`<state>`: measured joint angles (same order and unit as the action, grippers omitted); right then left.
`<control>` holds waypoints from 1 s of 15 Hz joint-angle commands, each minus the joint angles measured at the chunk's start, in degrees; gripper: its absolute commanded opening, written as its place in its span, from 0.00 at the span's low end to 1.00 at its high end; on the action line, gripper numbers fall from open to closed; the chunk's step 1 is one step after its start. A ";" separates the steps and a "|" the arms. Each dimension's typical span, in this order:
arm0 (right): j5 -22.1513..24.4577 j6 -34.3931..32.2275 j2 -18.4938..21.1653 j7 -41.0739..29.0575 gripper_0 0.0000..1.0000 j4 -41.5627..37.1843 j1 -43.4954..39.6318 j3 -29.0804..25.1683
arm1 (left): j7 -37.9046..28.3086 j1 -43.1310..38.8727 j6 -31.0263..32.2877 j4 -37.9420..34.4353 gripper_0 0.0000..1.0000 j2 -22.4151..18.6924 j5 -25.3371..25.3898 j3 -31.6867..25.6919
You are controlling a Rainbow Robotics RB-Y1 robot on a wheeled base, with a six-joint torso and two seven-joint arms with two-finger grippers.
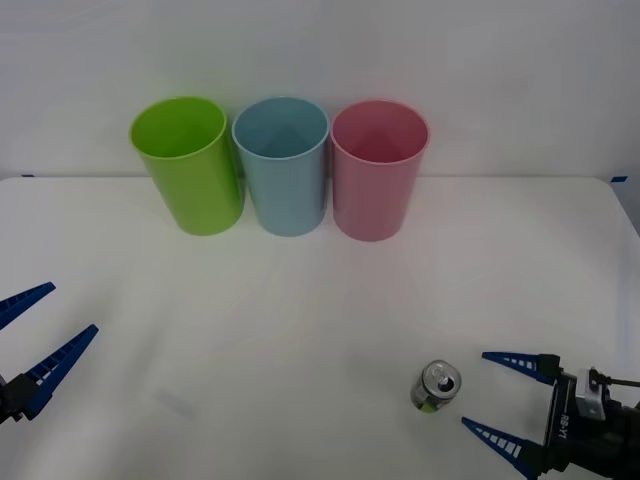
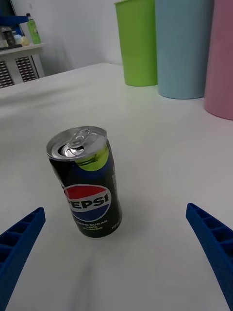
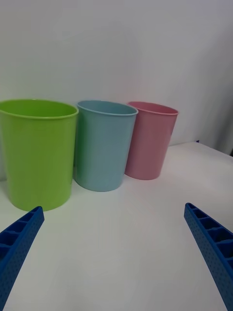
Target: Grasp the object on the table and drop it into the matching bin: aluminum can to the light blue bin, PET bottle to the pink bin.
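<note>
Right gripper has its blue fingers spread wide, close beside the aluminum can, not touching. It stands upright on the white table, far from the light blue bin and pink bin. Left gripper waits open too.

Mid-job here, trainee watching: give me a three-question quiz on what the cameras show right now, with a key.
1. True or false: the aluminum can stands upright on the table.
2. Multiple choice: which bin is in the middle of the row? A) lime green bin B) light blue bin C) pink bin
3. Fill in: the gripper nearest the can is the ____ gripper.

Key
1. True; its pull-tab top faces up.
2. B.
3. Right: the right gripper sits just beside the can with jaws open and not touching it; the left gripper waits open at the table's far left.
</note>
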<state>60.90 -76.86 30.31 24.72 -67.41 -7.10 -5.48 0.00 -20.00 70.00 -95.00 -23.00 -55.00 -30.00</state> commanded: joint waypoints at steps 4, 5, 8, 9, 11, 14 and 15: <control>-0.43 3.56 -1.66 1.38 1.00 0.00 1.57 3.72 | 0.00 0.00 0.00 0.00 1.00 0.00 0.00 0.00; -0.43 4.44 -2.19 1.56 1.00 0.00 1.92 4.60 | 0.00 0.00 0.00 0.00 1.00 0.00 0.00 0.00; -0.43 6.55 -3.50 2.44 1.00 0.00 2.71 6.45 | 0.00 0.00 0.00 0.00 1.00 0.00 0.00 0.00; -0.43 7.16 -3.68 2.70 1.00 0.00 2.97 7.15 | 0.00 0.00 0.00 0.00 1.00 0.00 0.00 0.00; -0.43 7.96 -4.47 3.32 1.00 0.00 3.24 8.03 | 0.00 0.00 0.00 0.00 1.00 0.00 0.00 0.00; -0.34 9.36 -5.17 4.02 1.00 0.00 3.50 9.00 | 0.00 0.00 0.00 0.00 1.00 0.00 0.00 0.00; -0.43 9.63 -5.26 4.20 1.00 0.00 3.50 9.08 | 0.00 0.00 0.00 0.00 1.00 0.00 0.00 0.00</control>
<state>60.51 -67.47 25.14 28.77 -67.41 -3.62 3.53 0.00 -20.00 70.00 -95.00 -23.00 -55.00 -30.00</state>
